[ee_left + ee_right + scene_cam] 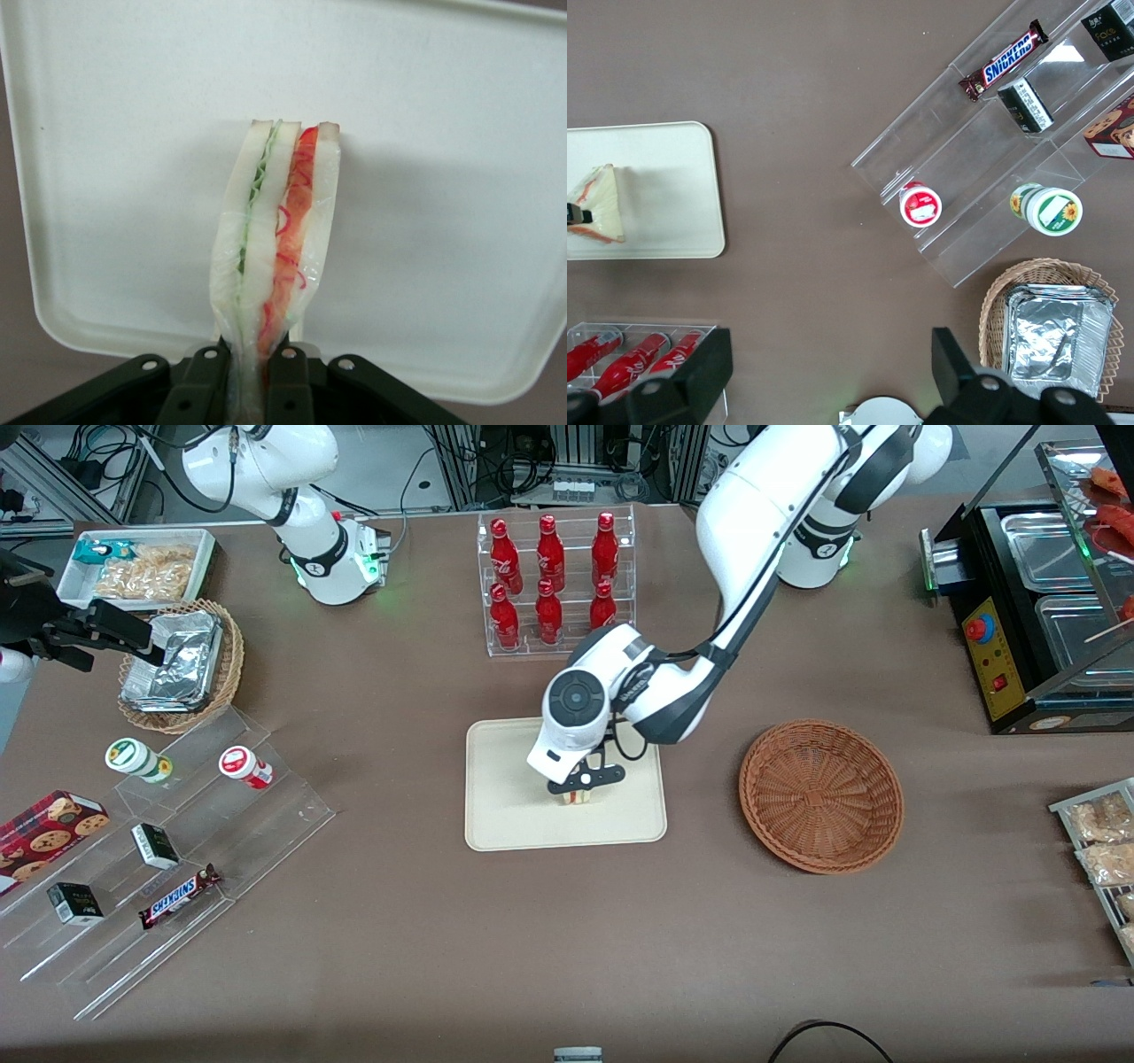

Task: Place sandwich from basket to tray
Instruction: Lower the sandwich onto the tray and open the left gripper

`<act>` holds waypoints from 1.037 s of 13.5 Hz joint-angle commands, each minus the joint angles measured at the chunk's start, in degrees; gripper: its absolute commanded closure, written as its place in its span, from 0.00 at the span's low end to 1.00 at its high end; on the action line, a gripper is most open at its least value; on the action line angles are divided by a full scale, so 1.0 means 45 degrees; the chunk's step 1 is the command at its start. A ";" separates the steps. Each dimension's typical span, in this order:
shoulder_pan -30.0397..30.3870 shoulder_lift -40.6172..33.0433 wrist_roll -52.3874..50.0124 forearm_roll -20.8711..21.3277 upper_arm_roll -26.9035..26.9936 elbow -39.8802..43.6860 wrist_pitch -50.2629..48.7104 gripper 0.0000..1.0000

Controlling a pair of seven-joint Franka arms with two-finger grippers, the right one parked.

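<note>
I've got the fingers [288,381] pinched tight on the sandwich [279,248], cut edge showing green and red filling. My gripper [580,786] is low over the cream tray [505,815], and the sandwich looks down on it, though I can't confirm contact. The reddish-brown wicker basket [821,794] sits beside the tray toward the working arm's end with nothing in it. Farther from the front camera, a clear rack [556,584] holds six red bottles.
</note>
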 commanded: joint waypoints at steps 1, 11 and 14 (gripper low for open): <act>-0.0335 0.0505 -0.0544 0.0376 0.0133 0.0990 -0.0392 0.96; -0.0336 0.0526 -0.1112 0.0278 0.0094 0.0932 -0.0235 0.00; -0.0258 -0.0274 -0.0994 0.0473 0.0153 0.0874 -0.0916 0.00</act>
